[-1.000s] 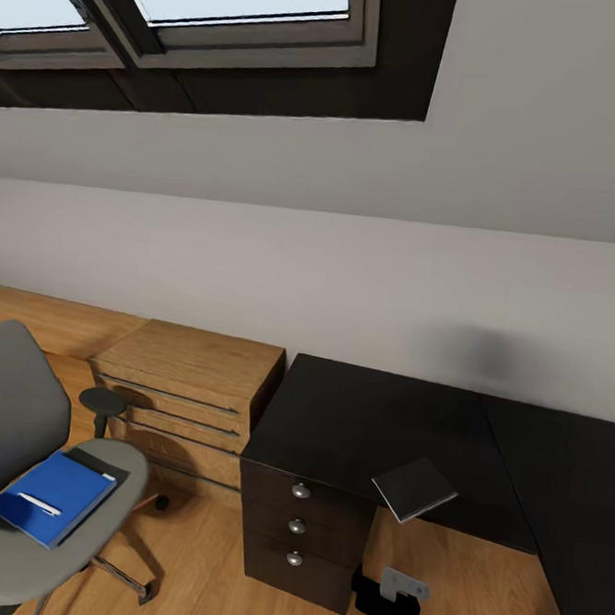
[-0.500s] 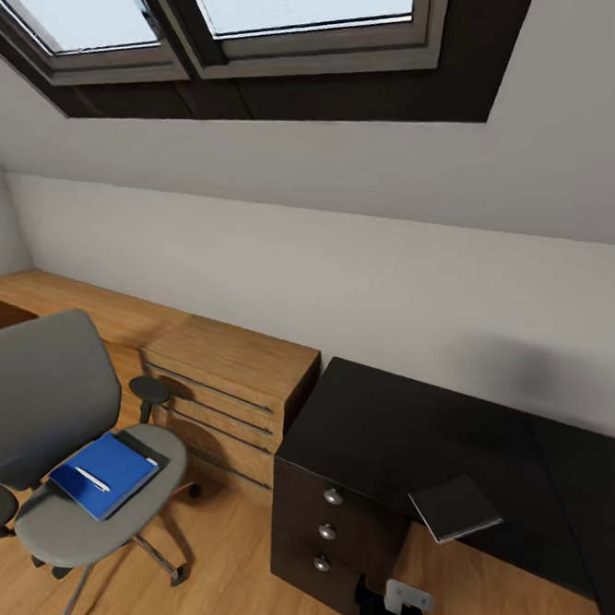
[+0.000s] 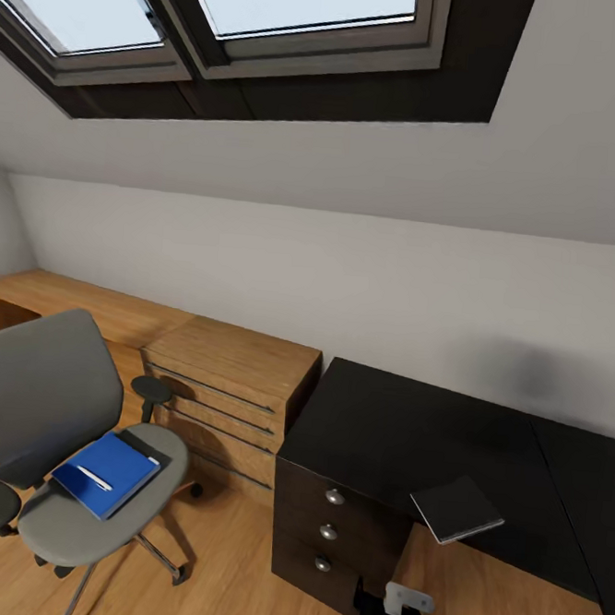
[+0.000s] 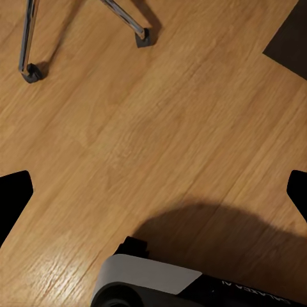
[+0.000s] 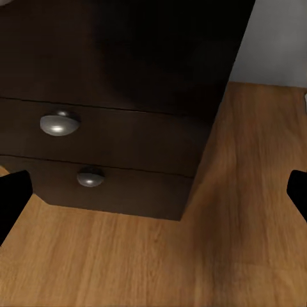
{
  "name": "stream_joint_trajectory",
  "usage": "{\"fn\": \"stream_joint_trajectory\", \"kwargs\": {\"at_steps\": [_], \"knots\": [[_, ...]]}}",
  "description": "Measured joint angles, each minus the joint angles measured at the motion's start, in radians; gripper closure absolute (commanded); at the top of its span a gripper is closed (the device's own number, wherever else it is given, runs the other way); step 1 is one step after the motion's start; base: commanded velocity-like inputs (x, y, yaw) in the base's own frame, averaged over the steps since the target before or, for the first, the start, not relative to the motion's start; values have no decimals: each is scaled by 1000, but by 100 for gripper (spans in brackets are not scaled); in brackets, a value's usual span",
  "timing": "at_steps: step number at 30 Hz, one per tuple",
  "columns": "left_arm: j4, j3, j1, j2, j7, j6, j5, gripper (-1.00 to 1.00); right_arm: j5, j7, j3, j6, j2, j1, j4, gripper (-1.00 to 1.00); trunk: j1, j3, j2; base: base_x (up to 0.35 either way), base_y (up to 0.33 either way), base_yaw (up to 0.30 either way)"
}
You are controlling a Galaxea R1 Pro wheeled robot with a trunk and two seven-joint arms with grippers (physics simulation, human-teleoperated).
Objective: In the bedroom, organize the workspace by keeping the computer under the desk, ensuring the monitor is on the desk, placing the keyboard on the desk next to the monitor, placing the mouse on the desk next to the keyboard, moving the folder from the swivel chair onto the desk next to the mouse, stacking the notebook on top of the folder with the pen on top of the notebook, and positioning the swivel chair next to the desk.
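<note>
The swivel chair (image 3: 37,397) stands at the left on the wood floor, grey with black armrests. On its seat lies the blue folder (image 3: 114,468) with the whitish pen (image 3: 93,479) on top. The black desk (image 3: 408,436) fills the right, its drawer pedestal (image 3: 327,531) facing me. A thin grey notebook (image 3: 456,509) lies at the desk's front edge, partly overhanging. My left gripper (image 4: 153,192) is open above bare floor near the chair's chrome legs (image 4: 125,16). My right gripper (image 5: 153,192) is open, facing the pedestal's silver knobs (image 5: 59,123). Computer, monitor, keyboard and mouse are out of view.
A light wooden dresser (image 3: 227,394) with bar handles sits between chair and desk against the white wall. A skylight (image 3: 275,9) is set in the sloped ceiling. Part of my right arm (image 3: 395,610) shows low in the head view. My base (image 4: 147,284) edges the floor.
The head camera turned left at first, so the whole picture shifted right and more of the chair came into view; since half a second ago almost nothing differs. No object moved.
</note>
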Motion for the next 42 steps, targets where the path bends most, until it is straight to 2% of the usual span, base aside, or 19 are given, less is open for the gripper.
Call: {"fn": "stream_joint_trajectory", "kwargs": {"at_steps": [4,19,38,42], "knots": [[0,0,0,-1,0,0,0,-100,-3,6,0,0,2,0,1,-100,0,0,0,-160,144,2],[0,0,0,-1,0,0,0,-100,-1,6,0,0,8,0,1,-100,0,-9,0,-237,206,225],[21,1,0,-2,0,-3,-2,-100,0,6,1,1,12,0,1,-100,0,-31,0,-19,12,202],[25,1,0,-2,0,-53,1,-100,0,6,1,0,14,0,1,-100,0,-36,0,0,0,201]]}}
